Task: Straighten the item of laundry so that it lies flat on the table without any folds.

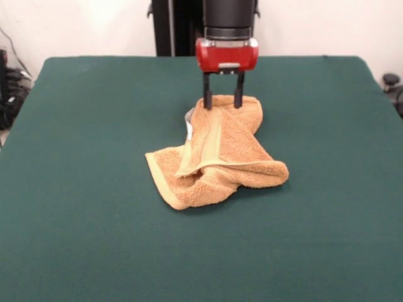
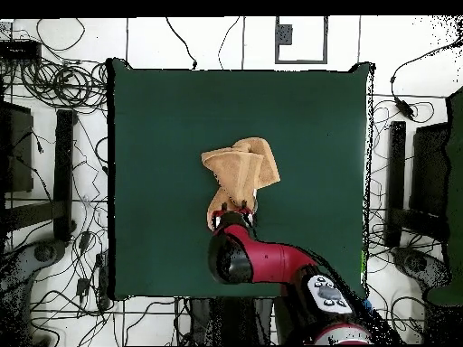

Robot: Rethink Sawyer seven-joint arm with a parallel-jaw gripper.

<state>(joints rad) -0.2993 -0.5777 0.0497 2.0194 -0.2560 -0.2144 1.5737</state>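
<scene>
From the front, the gripper [image 1: 222,99] is hanging over the towel's [image 1: 217,153] far edge, its two fingers standing apart with the tips at the cloth and nothing held between them. The towel is lying crumpled and folded near the middle of the table [image 1: 75,189], its border band running along the top fold. From overhead, the arm [image 2: 271,262] is reaching in from the bottom, covering the towel's [image 2: 240,172] near end; the gripper itself is hiding beneath it

front view sits low across the desk [image 1: 75,239], facing the robot, fairly close. overhead view looks straight down from high up, robot base at bottom. both share the green desk [image 2: 163,117].
</scene>
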